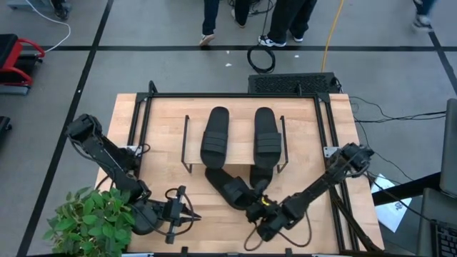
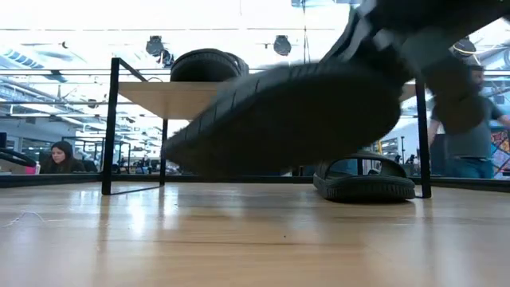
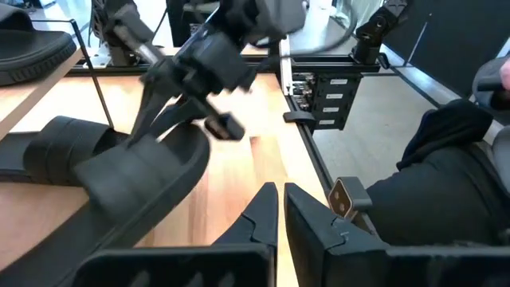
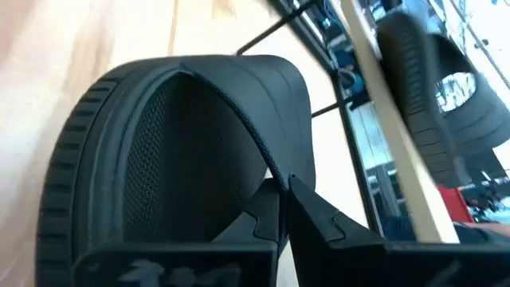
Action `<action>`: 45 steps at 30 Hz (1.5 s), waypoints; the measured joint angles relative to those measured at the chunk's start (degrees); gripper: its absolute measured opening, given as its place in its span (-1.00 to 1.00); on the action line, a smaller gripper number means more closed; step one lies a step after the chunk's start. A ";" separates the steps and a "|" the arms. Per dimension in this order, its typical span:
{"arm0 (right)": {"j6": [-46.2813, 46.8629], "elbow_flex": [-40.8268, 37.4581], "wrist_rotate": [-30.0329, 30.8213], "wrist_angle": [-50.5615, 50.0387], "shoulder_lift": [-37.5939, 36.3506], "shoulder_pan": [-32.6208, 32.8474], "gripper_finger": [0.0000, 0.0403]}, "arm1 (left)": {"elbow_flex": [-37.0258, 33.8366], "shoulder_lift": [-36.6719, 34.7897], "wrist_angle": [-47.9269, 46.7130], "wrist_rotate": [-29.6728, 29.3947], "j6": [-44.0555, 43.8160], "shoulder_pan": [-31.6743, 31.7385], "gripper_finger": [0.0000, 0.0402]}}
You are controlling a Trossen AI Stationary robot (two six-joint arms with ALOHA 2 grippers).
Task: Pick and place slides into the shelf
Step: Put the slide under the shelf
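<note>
The shelf point(image 1: 235, 114) stands mid-table with two black slides point(image 1: 214, 135) point(image 1: 265, 139) side by side on its wooden top. A third slide point(image 2: 362, 179) lies on its sole on the table under the shelf. My right gripper point(image 1: 251, 202) is near the table's near edge, right of centre, shut on the fourth slide point(image 1: 227, 187), which fills the low view point(image 2: 295, 112). My left gripper point(image 1: 191, 214) waits shut near the near edge, left of the held slide, touching nothing. My right gripper holds the fourth slide by the edge of its wide strap point(image 4: 267, 179), pinched between the two fingers point(image 4: 319, 219). The fingers come from the table's near right side, slanting down. The slide is lifted clear of the table and tilted, one end point(image 2: 171, 151) lower than the other.
A black metal frame point(image 1: 143, 121) borders the table around the shelf. A green plant point(image 1: 89, 221) sits at the near left corner beside my left arm. People stand beyond the far edge point(image 1: 285, 21). Bare wood lies between the shelf and the near edge point(image 2: 239, 231).
</note>
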 joint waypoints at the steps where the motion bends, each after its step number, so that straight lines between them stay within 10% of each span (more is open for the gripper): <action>1: -0.08 0.61 -0.05 -0.20 0.84 -0.68 -1.00 | 0.00 0.00 0.02 -0.01 0.05 -0.04 -0.90; 18: 15.84 3.53 -0.01 -14.03 4.30 -8.31 -1.00 | -0.02 0.02 0.17 0.00 0.04 -0.05 -0.90; 27: 20.75 3.53 -10.22 -14.92 4.19 -9.99 -0.99 | -0.02 0.02 0.30 0.00 0.07 -0.03 -0.98; 33: 17.69 3.65 -21.53 -11.65 4.09 -10.27 -0.78 | -0.02 0.02 0.74 0.00 0.09 -0.03 -0.88; 45: 14.77 3.44 -23.79 -9.79 3.94 -8.22 -0.27 | -0.02 0.02 1.20 0.57 -1.10 -0.05 -0.92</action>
